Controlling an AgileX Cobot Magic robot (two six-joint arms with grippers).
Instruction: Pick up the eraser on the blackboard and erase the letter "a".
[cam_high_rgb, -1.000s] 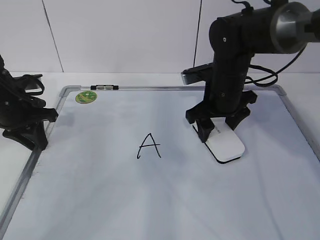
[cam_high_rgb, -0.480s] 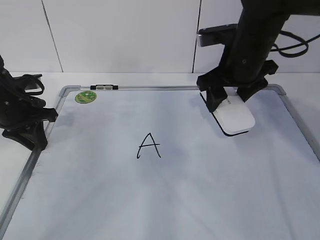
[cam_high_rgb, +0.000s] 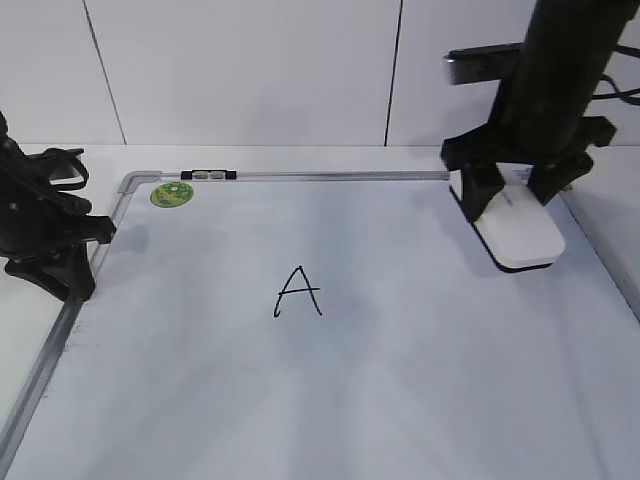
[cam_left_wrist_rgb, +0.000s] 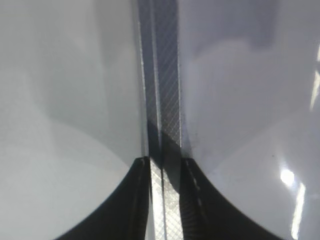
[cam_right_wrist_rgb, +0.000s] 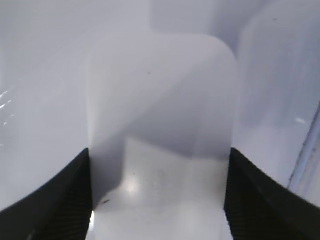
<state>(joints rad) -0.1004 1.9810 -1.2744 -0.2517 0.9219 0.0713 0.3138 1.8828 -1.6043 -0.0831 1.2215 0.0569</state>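
Note:
The white eraser (cam_high_rgb: 522, 238) (cam_right_wrist_rgb: 160, 125) sits between the black fingers of my right gripper (cam_high_rgb: 512, 203) (cam_right_wrist_rgb: 159, 152), which is shut on its two long sides. It hangs over the back right part of the blackboard (cam_high_rgb: 400, 380), near the right frame. Whether it touches the board I cannot tell. The letter "a", a tall capital "A" (cam_high_rgb: 298, 292), stands at the board's middle. My left gripper (cam_high_rgb: 72, 262) (cam_left_wrist_rgb: 165, 167) is shut on the blackboard's silver frame (cam_left_wrist_rgb: 161, 90) at its left edge.
A round green magnet (cam_high_rgb: 172, 194) lies at the board's back left corner, with a small metal clip (cam_high_rgb: 210, 174) on the rear frame beside it. A white panelled wall (cam_high_rgb: 250, 70) rises close behind. Black cables trail behind the right arm (cam_high_rgb: 560, 80).
My right arm has carried the eraser from beside the capital "A" toward the back right of the board. The left gripper has stayed on the frame.

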